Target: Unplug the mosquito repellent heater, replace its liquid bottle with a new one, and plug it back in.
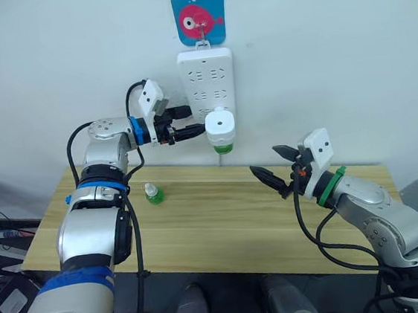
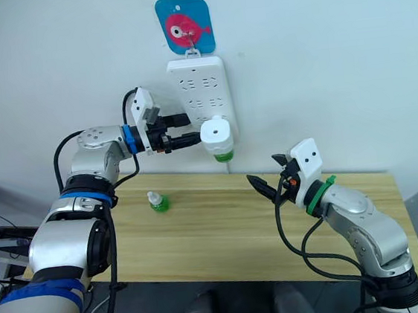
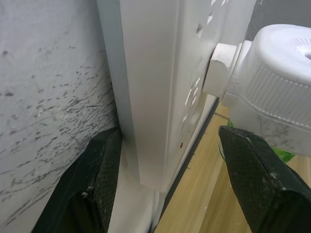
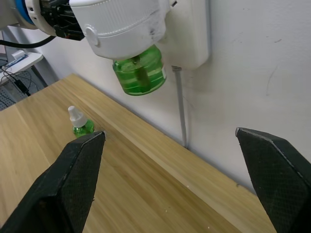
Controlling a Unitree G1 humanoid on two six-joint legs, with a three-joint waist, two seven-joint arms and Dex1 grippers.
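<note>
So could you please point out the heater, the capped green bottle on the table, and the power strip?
heater (image 1: pixel 220 124), left eye view, on its rounded white face.
capped green bottle (image 1: pixel 153 194), left eye view, on its green body.
power strip (image 1: pixel 206 82), left eye view, on its socket face.

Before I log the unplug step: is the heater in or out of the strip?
In: the heater sits against the power strip, plug seated.
</note>
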